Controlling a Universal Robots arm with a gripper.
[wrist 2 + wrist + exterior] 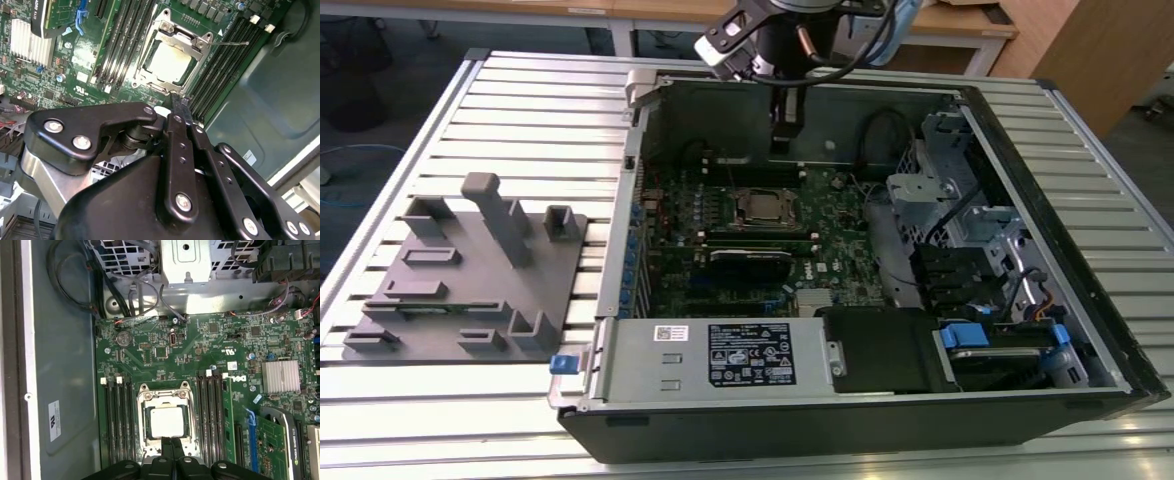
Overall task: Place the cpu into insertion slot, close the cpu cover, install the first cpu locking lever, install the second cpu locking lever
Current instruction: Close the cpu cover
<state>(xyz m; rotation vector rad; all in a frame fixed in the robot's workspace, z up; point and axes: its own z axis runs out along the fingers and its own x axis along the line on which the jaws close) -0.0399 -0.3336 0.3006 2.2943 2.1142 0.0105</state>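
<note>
The cpu (166, 422) (170, 62), with its silvery top, lies in the insertion slot (767, 207) on the green board. The cpu cover (165, 396) (186, 41) lies flat around it as a silver frame. A thin wire lever (229, 44) sticks out sideways from one corner of the socket. My gripper (170, 441) (178, 103) (781, 148) hangs just off the socket's edge and above the board. Its black fingers (175, 447) are pressed together with nothing between them. In the exterior view it hangs over the far part of the case, behind the socket.
The open computer case (1067, 330) lies on a slatted metal table (520, 100). Black memory slots (117, 420) flank the socket. A drive cage (185, 262) and cables (65, 285) sit past the board. A grey fixture block (467, 280) stands on the table at the exterior view's left.
</note>
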